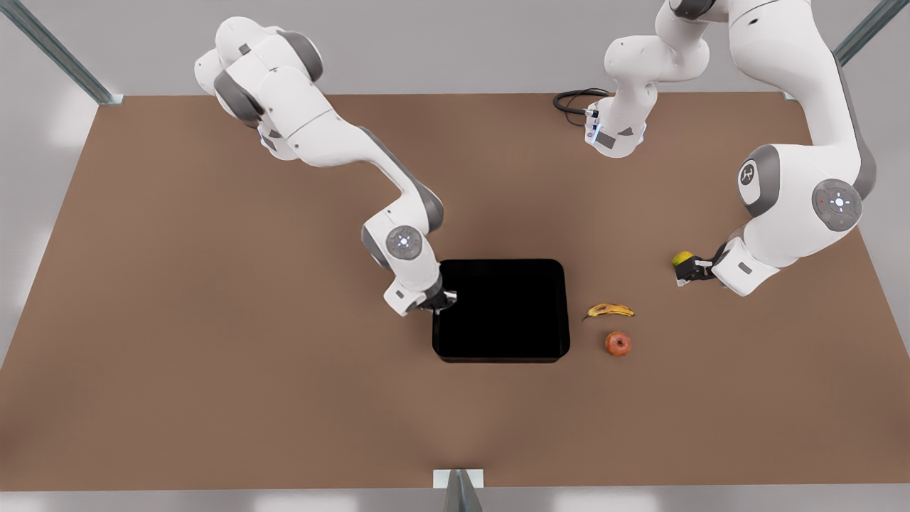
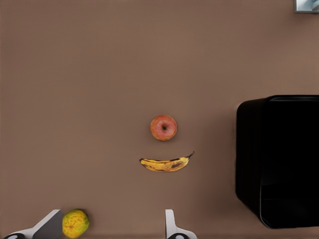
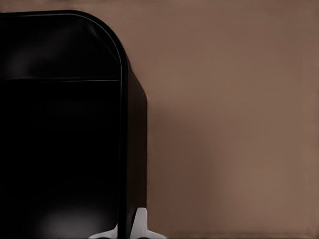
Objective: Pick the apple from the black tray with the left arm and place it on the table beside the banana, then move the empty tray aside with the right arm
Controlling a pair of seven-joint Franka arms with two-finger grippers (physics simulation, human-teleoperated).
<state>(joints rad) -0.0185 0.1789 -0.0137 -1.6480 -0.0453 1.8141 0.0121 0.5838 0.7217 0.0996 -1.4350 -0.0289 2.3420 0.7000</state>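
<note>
Tray (image 1: 501,309) is what I'm on now: it sits empty mid-table, and my right gripper (image 1: 442,301) is at its rim on the front view's left. In the right wrist view one finger (image 3: 140,225) stands outside the wall and the other seems to be inside, so I judge the jaws are astride the rim, but I cannot tell whether they have pinched it. The tray looks stiff and glossy, probably light yet slippery; I'd hold the wall near its middle and slide it rather than lift, since a one-sided hold could let it swing round.

Nearest the camera in the front view, the apple (image 1: 618,343) rests on the table (image 1: 213,355), just beside the banana (image 1: 609,310) and apart from the tray, so the placing part looks done.

Farther back, my left gripper (image 1: 684,271) waits with its fingers (image 2: 172,226) spread, a small yellow-green fruit (image 1: 682,258) next to one of them, which I shouldn't knock.
</note>
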